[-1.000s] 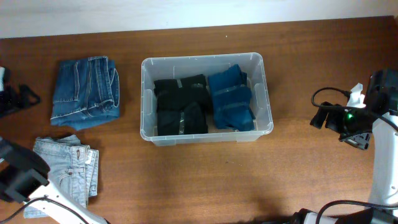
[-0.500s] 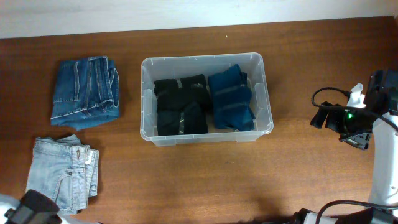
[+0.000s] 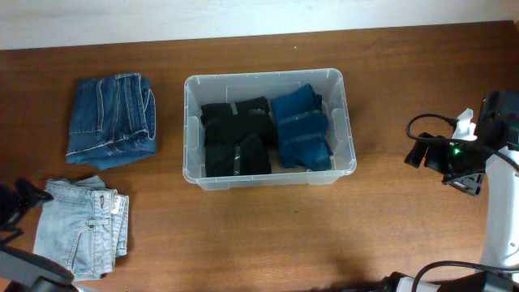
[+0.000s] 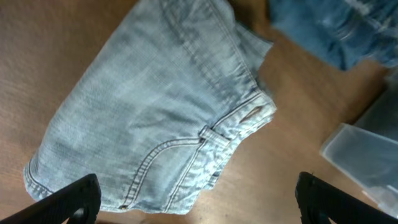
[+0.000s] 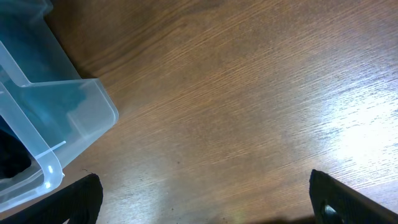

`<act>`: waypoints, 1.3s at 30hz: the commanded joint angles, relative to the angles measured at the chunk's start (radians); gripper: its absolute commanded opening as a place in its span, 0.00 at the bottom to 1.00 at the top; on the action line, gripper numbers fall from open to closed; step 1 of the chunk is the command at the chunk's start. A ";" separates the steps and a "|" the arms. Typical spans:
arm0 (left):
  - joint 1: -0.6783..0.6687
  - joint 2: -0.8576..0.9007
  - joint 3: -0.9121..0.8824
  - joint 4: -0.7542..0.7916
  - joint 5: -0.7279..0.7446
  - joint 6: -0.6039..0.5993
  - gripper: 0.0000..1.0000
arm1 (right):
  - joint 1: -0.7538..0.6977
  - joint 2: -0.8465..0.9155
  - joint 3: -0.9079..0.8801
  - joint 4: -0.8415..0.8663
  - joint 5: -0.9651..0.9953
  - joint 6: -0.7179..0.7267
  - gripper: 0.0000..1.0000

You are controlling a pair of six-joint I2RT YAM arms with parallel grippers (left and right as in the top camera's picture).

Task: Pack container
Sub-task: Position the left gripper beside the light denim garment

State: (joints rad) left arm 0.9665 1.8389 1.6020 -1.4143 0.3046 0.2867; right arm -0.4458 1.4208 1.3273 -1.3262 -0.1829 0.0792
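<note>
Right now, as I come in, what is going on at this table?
A two-armed robot is packing clothes into a clear container. Folded black clothes and blue clothes already lie inside. The left tool, open and empty, hovers near the light jeans on the table; dark jeans lie beyond them. The right tool, also open, holds nothing, right of the container.

Pale-blue denim jeans on brown wooden table, darker blue denim beyond, clear plastic tub at right, left gripper spread wide.
</note>
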 commanded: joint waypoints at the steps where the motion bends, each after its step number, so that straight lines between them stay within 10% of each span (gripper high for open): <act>1: 0.000 -0.012 -0.052 0.017 -0.161 -0.067 0.99 | -0.006 0.001 0.000 0.000 0.003 0.006 0.98; 39: 0.000 -0.013 -0.309 0.366 -0.254 -0.171 0.99 | -0.006 0.001 0.000 0.001 0.003 0.006 0.99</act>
State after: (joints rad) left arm 0.9665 1.8381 1.2980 -1.0542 0.0475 0.1329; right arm -0.4458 1.4208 1.3273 -1.3266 -0.1825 0.0795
